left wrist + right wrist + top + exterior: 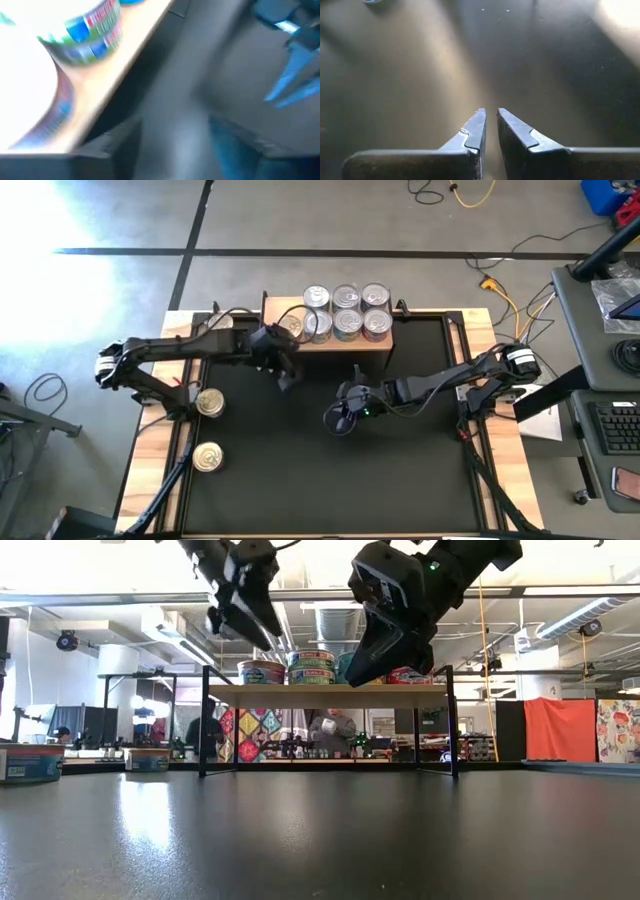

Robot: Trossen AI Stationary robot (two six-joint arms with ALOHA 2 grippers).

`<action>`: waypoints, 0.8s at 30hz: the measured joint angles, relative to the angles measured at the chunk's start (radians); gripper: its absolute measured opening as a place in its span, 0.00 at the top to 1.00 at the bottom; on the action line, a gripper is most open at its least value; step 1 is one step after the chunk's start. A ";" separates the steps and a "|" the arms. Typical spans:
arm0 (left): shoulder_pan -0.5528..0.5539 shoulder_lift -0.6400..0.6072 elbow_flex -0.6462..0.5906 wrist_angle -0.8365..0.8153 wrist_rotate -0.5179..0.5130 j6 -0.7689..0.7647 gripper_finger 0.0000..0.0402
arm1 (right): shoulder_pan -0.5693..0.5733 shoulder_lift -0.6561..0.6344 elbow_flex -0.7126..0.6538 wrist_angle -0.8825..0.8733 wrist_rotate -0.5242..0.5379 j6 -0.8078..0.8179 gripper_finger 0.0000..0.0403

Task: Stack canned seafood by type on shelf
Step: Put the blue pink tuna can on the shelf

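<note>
Black-topped table with wooden edges, concrete floor around it; landmark for this entry is the shelf, a low light-wood platform at the table's far edge.

Item: canned seafood on the shelf. Silver-lidded tins stand in two close rows, likely so that like labels end up together; a further tin sits at the shelf's left end.

Item: two gold-lidded tins, well apart from the shelf near the table's left edge, seemingly not yet sorted.

Item: left gripper, just in front of the shelf's left end, near the end tin but off it. Nothing shows between its fingers; how far apart they stand cannot be told. The left wrist view is blurred, with labelled tins and the shelf edge close by.

Item: right gripper, over bare tabletop in front of the shelf's middle, slightly open and empty, judged to be waiting.
</note>
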 joint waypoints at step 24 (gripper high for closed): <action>0.126 0.012 -0.115 0.161 -0.158 0.293 1.00 | 0.042 -0.001 -0.001 -0.169 -0.054 0.047 0.94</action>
